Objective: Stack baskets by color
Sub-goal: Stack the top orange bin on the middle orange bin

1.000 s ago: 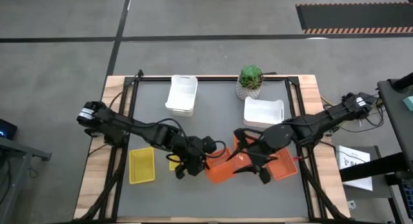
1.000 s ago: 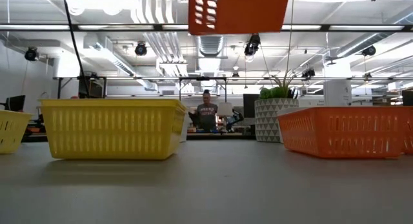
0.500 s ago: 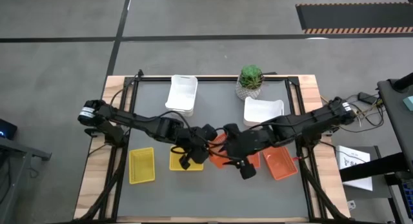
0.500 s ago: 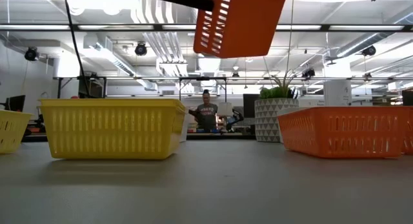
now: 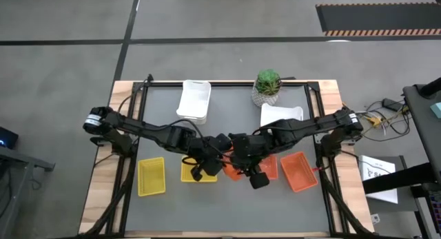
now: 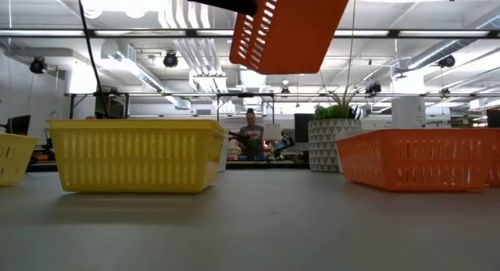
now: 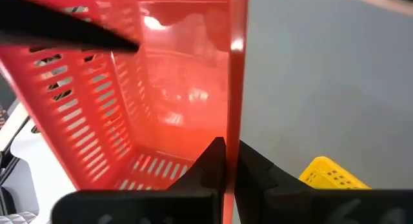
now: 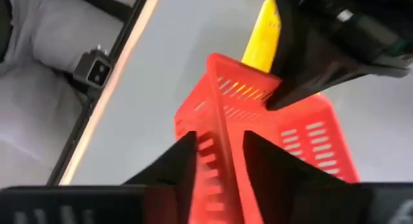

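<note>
An orange basket (image 6: pixel 289 29) hangs tilted high above the table's middle, with my left gripper (image 7: pixel 226 161) shut on it. My right gripper (image 8: pixel 219 161) has come in from the right. Its fingers are apart and stand on either side of the same basket's slotted wall (image 8: pixel 219 114). In the high view both grippers meet over the held basket (image 5: pixel 233 171). Two more orange baskets (image 5: pixel 300 172) (image 5: pixel 271 167) rest on the table to the right. Two yellow baskets (image 5: pixel 151 175) (image 5: pixel 196 173) rest to the left. My left gripper pinches one side wall of the orange basket at its rim (image 7: pixel 233 114), one finger inside the basket and one outside. The fingers slant downward from the table's left. The basket is lifted clear and hangs tilted. Whether my right gripper touches the wall between its fingers, I cannot tell.
White baskets stand at the far left (image 5: pixel 194 100) and far right (image 5: pixel 281 116), with a green plant in a patterned pot (image 5: pixel 267 86) between them. In the low view, a yellow basket (image 6: pixel 137 155) and an orange one (image 6: pixel 418 159) flank bare grey tabletop.
My right gripper has swung toward the table's left and tipped downward, arriving at the held orange basket. The basket, level a second ago, now hangs tilted. My left gripper has shifted a little with it and stayed shut.
</note>
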`<state>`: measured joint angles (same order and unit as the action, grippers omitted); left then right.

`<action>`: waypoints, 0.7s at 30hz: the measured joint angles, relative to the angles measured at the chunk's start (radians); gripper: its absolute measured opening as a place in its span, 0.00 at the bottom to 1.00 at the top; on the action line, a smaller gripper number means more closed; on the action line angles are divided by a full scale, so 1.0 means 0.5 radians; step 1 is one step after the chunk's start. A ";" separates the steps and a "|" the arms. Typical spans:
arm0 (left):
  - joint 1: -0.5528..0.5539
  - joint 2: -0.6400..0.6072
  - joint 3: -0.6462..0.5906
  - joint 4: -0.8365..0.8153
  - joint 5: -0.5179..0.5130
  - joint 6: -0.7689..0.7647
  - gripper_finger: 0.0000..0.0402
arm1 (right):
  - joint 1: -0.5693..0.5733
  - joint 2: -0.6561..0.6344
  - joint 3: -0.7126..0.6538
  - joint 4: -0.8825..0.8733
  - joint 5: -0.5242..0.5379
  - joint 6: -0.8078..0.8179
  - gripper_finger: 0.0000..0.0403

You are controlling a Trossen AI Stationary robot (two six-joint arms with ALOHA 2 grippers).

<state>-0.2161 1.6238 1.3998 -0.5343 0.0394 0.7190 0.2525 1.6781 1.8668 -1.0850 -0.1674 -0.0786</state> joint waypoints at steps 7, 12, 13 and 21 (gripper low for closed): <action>0.001 0.000 -0.003 0.020 -0.003 0.002 0.09 | -0.004 0.093 0.110 -0.162 0.005 -0.143 0.04; 0.000 -0.001 -0.003 0.024 -0.035 0.006 0.24 | -0.004 0.076 0.096 -0.167 0.008 -0.149 0.02; 0.000 -0.006 -0.003 0.021 -0.083 0.007 0.27 | -0.006 0.069 0.086 -0.167 0.012 -0.145 0.02; -0.002 -0.153 -0.027 -0.008 -0.252 0.051 0.33 | -0.006 0.061 0.016 -0.177 0.025 -0.099 0.02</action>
<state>-0.2169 1.5473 1.3861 -0.5383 -0.0868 0.7444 0.2497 1.7084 1.8750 -1.1732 -0.1547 -0.1284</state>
